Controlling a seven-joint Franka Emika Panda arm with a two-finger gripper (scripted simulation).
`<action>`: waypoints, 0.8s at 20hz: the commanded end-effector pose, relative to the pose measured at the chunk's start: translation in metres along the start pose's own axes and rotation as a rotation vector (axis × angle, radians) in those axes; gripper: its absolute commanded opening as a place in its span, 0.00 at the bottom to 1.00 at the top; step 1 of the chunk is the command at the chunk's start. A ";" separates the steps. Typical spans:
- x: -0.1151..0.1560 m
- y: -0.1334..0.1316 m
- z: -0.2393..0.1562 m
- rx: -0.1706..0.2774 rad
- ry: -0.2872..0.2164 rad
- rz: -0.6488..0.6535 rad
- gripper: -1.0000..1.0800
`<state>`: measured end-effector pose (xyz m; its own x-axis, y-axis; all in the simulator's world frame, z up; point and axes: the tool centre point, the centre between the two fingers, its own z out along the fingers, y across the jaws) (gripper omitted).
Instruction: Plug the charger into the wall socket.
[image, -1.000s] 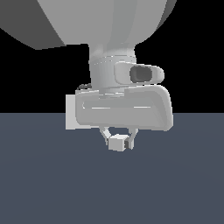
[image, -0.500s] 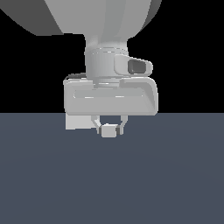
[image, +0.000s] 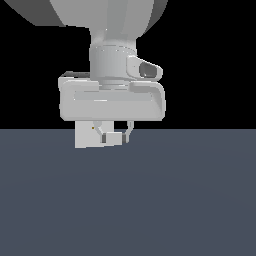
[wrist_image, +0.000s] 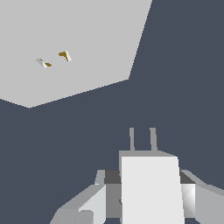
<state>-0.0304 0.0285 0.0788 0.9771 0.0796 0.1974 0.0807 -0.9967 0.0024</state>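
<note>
Charger held in pincer, facing socket but not yet lined up w/ holes.

Pincer is clenched on the charger, gripped by its sides so both prongs stick out free toward the wall socket. Charger hangs above the floor, near the socket, not touching. In wrist view the prongs aim past the panel's two holes, so prob. needs a sideways shift & slight turn before pushing in.

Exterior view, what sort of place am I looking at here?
Likely a bare simulated test scene, not a real room: a flat slate-blue floor under a black void, one off-white square socket panel, and a small off-white cube charger.
</note>
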 end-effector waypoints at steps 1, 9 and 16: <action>0.003 -0.006 -0.005 0.013 0.000 -0.067 0.00; 0.008 -0.022 -0.015 0.045 -0.002 -0.223 0.00; 0.009 -0.029 -0.019 0.060 -0.004 -0.290 0.00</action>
<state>-0.0272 0.0566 0.0987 0.9167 0.3499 0.1931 0.3565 -0.9343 0.0006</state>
